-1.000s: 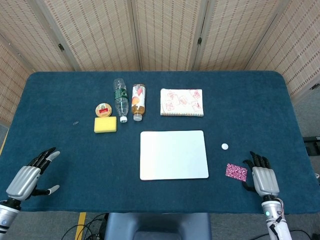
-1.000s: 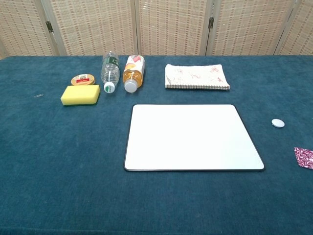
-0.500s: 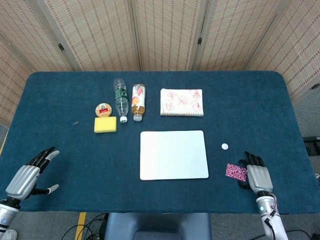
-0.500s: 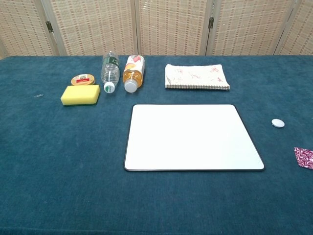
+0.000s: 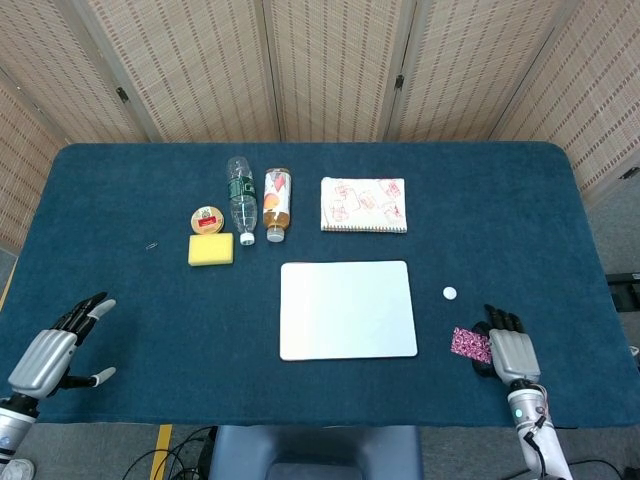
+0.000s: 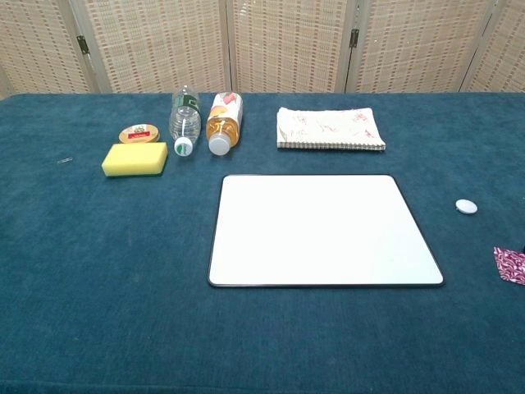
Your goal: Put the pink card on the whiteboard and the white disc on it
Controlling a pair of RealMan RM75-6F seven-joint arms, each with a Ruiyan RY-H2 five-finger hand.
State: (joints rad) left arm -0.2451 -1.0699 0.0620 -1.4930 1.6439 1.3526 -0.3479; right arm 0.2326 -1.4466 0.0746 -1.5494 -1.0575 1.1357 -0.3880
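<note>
The white whiteboard (image 5: 348, 309) (image 6: 324, 230) lies flat in the middle of the blue table. To its right sits the small white disc (image 5: 450, 293) (image 6: 466, 206). The patterned pink card (image 5: 468, 343) (image 6: 510, 265) lies flat on the cloth nearer the front edge. My right hand (image 5: 510, 350) sits at the card's right edge, back up. Its dark thumb and finger stand either side of the card, at its front and back edges, and I cannot tell if they touch it. My left hand (image 5: 52, 350) hovers at the front left, fingers spread and holding nothing. Neither hand shows plainly in the chest view.
Along the back stand a yellow sponge (image 5: 210, 249), a small round tin (image 5: 206, 217), a clear bottle (image 5: 241, 198) and an orange drink bottle (image 5: 277, 203), both lying down, and a patterned notebook (image 5: 363, 204). A tiny clip (image 5: 152, 245) lies at the left.
My right hand has moved left and slightly back, from beside the pink card to its right edge. My left hand has hardly moved. The card and disc have not moved.
</note>
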